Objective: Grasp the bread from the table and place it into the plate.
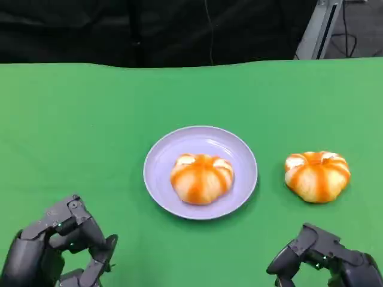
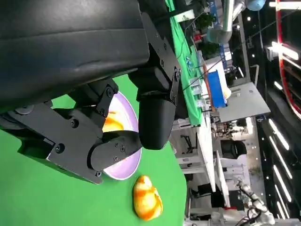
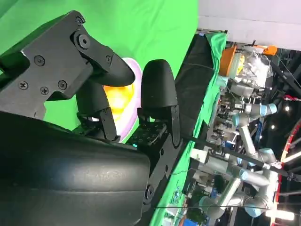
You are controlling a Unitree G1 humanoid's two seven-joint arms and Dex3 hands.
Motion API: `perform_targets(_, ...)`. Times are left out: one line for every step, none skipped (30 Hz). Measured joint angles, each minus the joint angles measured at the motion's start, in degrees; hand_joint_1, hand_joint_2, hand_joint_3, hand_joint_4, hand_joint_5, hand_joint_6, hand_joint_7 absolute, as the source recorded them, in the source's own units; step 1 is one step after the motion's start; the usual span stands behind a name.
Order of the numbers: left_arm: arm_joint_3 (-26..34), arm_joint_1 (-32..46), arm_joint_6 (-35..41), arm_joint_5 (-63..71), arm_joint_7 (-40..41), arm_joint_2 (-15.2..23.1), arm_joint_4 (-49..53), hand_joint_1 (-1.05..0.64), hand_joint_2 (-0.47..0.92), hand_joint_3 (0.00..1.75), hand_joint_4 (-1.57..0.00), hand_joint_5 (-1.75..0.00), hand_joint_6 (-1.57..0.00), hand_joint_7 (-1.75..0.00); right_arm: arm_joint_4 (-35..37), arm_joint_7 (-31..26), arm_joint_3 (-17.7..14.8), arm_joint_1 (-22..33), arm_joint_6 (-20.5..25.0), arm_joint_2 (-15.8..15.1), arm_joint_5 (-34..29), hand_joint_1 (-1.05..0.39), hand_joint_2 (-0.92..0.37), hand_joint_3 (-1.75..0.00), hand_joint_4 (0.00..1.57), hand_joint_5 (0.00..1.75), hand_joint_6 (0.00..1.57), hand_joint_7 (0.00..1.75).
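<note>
A lavender plate (image 1: 160, 156) sits mid-table with one orange-striped bread bun (image 1: 202, 178) lying in it. A second bun (image 1: 317, 175) of the same kind rests on the green cloth to the plate's right. My left hand (image 1: 60, 251) hovers near the front edge, left of the plate, holding nothing with its fingers closed. At the front right, my right hand (image 1: 326, 260) is below the loose bun and also holds nothing. The left wrist view shows the plate (image 2: 124, 167), the bun in it (image 2: 113, 123) and the loose bun (image 2: 146, 198) beyond my fingers (image 2: 155, 117). The right wrist view shows the plate (image 3: 137, 71) and its bun (image 3: 117, 96).
The green cloth (image 1: 90, 119) covers the whole table up to a dark backdrop at the far edge. A metal stand leg (image 1: 317, 27) rises behind the far right corner. Other robot arms and benches (image 3: 244, 122) stand well off in the room.
</note>
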Motion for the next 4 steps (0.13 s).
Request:
perform_targets(0.0,0.0,-0.3,-0.2,-0.5,0.0,0.3,-0.11,0.43,0.93,-0.86,-1.75,-0.69,-1.75,0.0,0.0,0.0,0.0,0.0,0.0,0.0,-0.11,-0.38,-1.25,0.69,1.59,0.76,1.33)
perform_targets(-0.1,0.0,-0.5,-0.4,-1.0,0.0,0.6,-0.11,0.42,0.94,-0.86,-1.75,-0.69,-1.75,0.0,0.0,0.0,0.1,0.0,0.0,0.0,-0.11,-0.38,-1.25,0.68,1.59,0.76,1.33)
perform_targets(-0.1,0.0,-0.6,-0.6,-1.4,0.0,0.8,-0.1,0.41,0.95,-0.86,-1.75,-0.69,-1.75,0.0,0.0,0.0,0.2,0.0,0.0,0.0,-0.11,-0.38,-1.25,0.68,1.6,0.76,1.33)
perform_targets(-0.1,0.0,-0.6,-0.6,-1.6,0.0,0.8,-0.1,0.41,0.95,-0.86,-1.75,-0.69,-1.75,0.0,0.0,0.0,0.2,0.0,0.0,0.0,-0.11,-0.38,-1.24,0.68,1.6,0.76,1.33)
